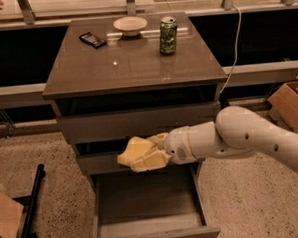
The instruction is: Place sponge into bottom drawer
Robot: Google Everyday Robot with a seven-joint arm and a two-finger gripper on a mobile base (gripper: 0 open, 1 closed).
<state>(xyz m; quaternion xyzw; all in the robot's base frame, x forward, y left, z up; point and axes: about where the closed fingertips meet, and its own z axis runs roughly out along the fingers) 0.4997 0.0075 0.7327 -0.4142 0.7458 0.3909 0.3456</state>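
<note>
My gripper [146, 152] is shut on the pale yellow sponge [135, 151] and holds it in front of the middle drawer's front, above the back of the open bottom drawer [148, 201]. The bottom drawer is pulled out towards me and its flat grey base shows nothing in it. My white arm comes in from the right. The sponge covers most of the fingers.
On the cabinet top [131, 67] stand a green can [168, 35], a small bowl [130, 25] and a dark flat object [93, 40]. A cardboard box [292, 103] is at the right, another at the lower left, a black bar [32, 204] lies on the floor.
</note>
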